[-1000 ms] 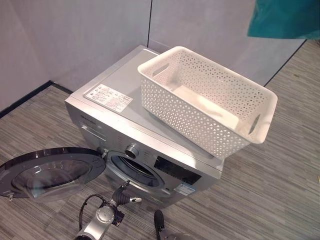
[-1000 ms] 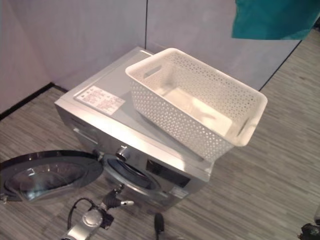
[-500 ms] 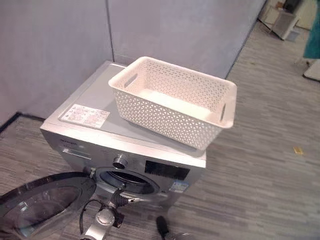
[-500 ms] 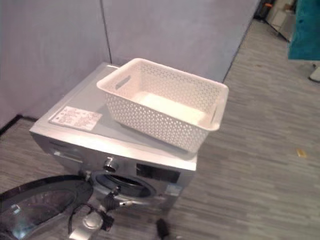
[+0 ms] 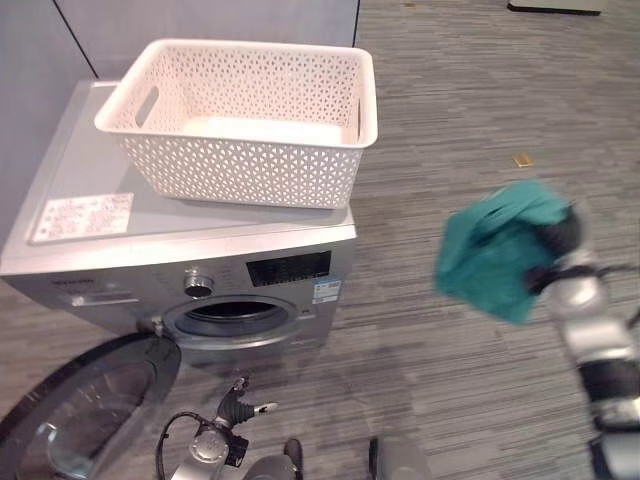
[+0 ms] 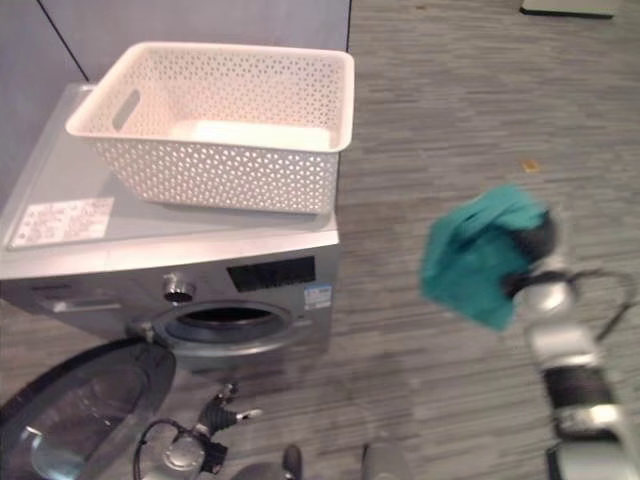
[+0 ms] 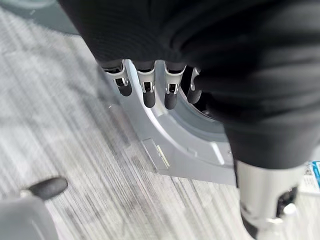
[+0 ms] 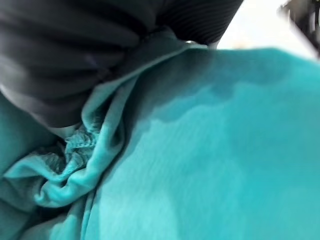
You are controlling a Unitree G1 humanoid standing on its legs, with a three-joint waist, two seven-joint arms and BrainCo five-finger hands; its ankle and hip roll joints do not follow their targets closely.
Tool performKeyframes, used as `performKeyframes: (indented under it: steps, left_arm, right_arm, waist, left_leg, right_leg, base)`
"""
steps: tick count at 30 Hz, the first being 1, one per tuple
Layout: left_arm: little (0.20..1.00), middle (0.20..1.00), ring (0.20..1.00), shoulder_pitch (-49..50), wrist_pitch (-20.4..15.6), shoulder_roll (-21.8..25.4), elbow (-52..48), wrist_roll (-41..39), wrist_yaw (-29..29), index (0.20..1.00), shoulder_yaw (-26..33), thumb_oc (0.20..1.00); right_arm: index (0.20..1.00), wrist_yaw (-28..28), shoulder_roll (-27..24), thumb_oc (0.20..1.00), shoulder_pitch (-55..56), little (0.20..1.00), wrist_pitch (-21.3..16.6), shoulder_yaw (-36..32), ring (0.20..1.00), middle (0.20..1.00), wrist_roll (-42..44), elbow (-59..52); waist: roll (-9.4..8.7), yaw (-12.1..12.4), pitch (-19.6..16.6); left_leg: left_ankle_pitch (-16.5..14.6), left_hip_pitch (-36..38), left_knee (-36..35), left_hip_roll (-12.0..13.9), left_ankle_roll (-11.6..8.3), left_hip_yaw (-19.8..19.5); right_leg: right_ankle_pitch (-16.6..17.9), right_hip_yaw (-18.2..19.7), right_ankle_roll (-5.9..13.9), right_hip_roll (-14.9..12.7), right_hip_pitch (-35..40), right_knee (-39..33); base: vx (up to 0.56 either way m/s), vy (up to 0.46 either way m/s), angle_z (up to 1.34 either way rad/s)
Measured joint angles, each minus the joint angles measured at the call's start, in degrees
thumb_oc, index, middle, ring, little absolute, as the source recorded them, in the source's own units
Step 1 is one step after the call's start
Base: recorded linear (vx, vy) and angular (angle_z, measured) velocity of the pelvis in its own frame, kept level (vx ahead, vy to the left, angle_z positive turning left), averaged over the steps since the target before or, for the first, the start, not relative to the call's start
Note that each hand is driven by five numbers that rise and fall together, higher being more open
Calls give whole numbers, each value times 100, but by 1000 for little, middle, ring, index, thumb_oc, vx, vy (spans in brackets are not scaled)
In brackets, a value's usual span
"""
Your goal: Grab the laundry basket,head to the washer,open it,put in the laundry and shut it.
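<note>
- My two head eyes look steeply down from above, sharing the washer (image 5: 190, 250) at ten o'clock and the floor (image 5: 470, 120).
- My left wrist camera sits very close, facing the washer's front.
- My right wrist camera presses against teal cloth (image 8: 210, 150).

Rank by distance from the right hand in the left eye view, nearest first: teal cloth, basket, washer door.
1. Teal cloth: bunched in the right hand, out to the washer's right.
2. Basket: on top of the washer, up and to the left.
3. Washer door: swung open at the lower left, near the left hand.
</note>
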Motion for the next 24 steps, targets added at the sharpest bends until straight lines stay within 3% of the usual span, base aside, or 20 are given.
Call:
performKeyframes:
  steps: [2, 4, 5, 6, 7, 8, 10, 12, 13, 14, 16, 17, 21, 24]
  left_arm:
    - [1000, 1000, 1000, 22, 18, 85, -51, 2, 4, 1000, 22, 1000]
    - [1000, 1000, 1000, 98, 5, 228, -380, -21, 55, 1000, 42, 1000]
    - [1000, 1000, 1000, 13, 5, 241, -456, -47, 50, 1000, -7, 1000]
    - [1000, 1000, 1000, -24, 6, 85, -567, -63, 51, 1000, -104, 1000]
    - [1000, 1000, 1000, 39, -9, 130, -653, -68, 54, 1000, -207, 1000]
    - [1000, 1000, 1000, -94, -3, 150, -585, -73, 58, 1000, -254, 1000]
    - [1000, 1000, 1000, -295, -11, 93, -601, -233, 158, 1000, -397, 1000]
    - [1000, 1000, 1000, -454, -24, 111, -768, -237, 213, 1000, -541, 1000]
    - [1000, 1000, 1000, -555, -35, 98, -882, -236, 252, 1000, -677, 1000]
    - [1000, 1000, 1000, -554, -53, 59, -959, -238, 288, 1000, -819, 1000]
    - [1000, 1000, 1000, -581, -65, 174, -1066, -238, 323, 1000, -994, 1000]
    - [1000, 1000, 1000, -716, -59, 151, -1065, -282, 429, 1000, -1183, 1000]
    - [1000, 1000, 1000, -894, -54, 85, -1008, -511, 789, 1000, -1376, 1000]
    - [1000, 1000, 1000, -1379, -189, 54, -973, -578, 990, 1000, -1573, 1000]
  right_arm:
    - [200, 236, 310, 200, 15, 200, -4, 332, 200, 200, 21, -20]
    - [200, 251, 1026, 200, -346, 200, -80, 645, 200, 200, 289, 183]
    - [200, 299, 1327, 200, -551, 200, -99, 753, 200, 200, 459, 376]
    - [200, 417, 1365, 200, -779, 200, -107, 1223, 200, 200, 619, 508]
    - [200, 553, 1451, 200, -763, 200, -137, 1555, 200, 200, 697, 506]
    - [200, 658, 1487, 200, -701, 200, -162, 1795, 200, 200, 747, 422]
    - [200, 838, 1581, 200, -368, 200, -291, 2008, 200, 200, 918, 326]
    - [200, 944, 1681, 200, -315, 200, -328, 2368, 200, 200, 1190, 528]
    - [200, 963, 1743, 200, -336, 200, -325, 2647, 200, 200, 1360, 684]
    - [200, 956, 1912, 200, -349, 200, -327, 2899, 200, 200, 1466, 875]
    - [200, 931, 2138, 200, -443, 200, -333, 3045, 200, 200, 1679, 1119]
    - [200, 900, 2559, 200, -710, 200, -381, 3270, 200, 200, 2222, 1584]
    - [200, 438, 3531, 200, -1627, 200, -568, 2864, 200, 200, 3369, 3067]
    - [200, 74, 3678, 200, -2450, 200, -858, 1966, 200, 200, 3988, 3444]
  waist:
    - [-195, 175, 13]
    - [-542, 218, 112]
    - [-619, 238, 118]
    - [-464, 260, 97]
    - [-422, 373, 115]
    - [-551, 369, 130]
    - [-728, 408, 103]
    - [-762, 411, 162]
    - [-561, 400, 362]
    - [-486, 446, 459]
    - [-449, 454, 586]
    - [-391, 489, 881]
    - [-253, 932, 1345]
    - [-99, 1031, 1449]
  left_leg:
    - [150, -238, -35, 69, -222, 4]
    - [-3, -1378, 1265, 59, -288, 5]
    - [-89, -1719, 846, -89, -197, -13]
    - [843, -1836, -287, -113, 158, 23]
    - [1558, -1783, -449, 38, 5, 42]
    - [1649, -1780, -506, 9, -47, -58]
    - [1635, -1745, -672, -79, -124, -62]
    - [1819, -1850, -845, -217, -330, -89]
    - [1939, -1936, -900, -152, -451, -243]
    - [1985, -2068, -914, -57, -518, -398]
    - [2004, -2213, -916, 24, -552, -503]
    - [2001, -2401, -980, 75, -550, -634]
    - [2146, -2459, -971, -49, -564, -707]
    - [2200, -2601, -895, -376, -438, -919]
  right_leg:
    - [39, -145, 53, 59, 577, -1484]
    - [105, -170, 82, 116, 445, -1958]
    - [102, -177, 84, 134, 248, -2015]
    - [93, -168, 97, 388, 50, -2022]
    - [0, -117, 172, 634, 52, -1993]
    - [-160, -140, 158, 594, 15, -1947]
    - [-454, -109, -103, 501, -41, -1936]
    - [-654, -285, -178, 460, -7, -2193]
    - [-649, -410, -207, 631, 6, -2280]
    - [-649, -513, -257, 781, -111, -2264]
    - [-675, -573, -325, 916, -215, -2231]
    - [-646, -835, -406, 1044, -283, -2226]
    - [-874, -940, -383, 932, -446, -1856]
    - [-1011, -1222, -308, 717, -453, -1793]
  base:
    - [-259, -224, -7]
    - [-221, -179, -28]
    - [-191, -142, -38]
    - [-146, -110, -61]
    - [-123, -93, -38]
    - [-103, -77, -13]
    - [-103, -83, 23]
    - [-136, -100, 21]
    - [-147, -104, 34]
    - [-118, -96, 43]
    - [-65, -43, 41]
    - [-71, -10, 58]
    - [-56, -4, 29]
    - [-7, -26, 52]
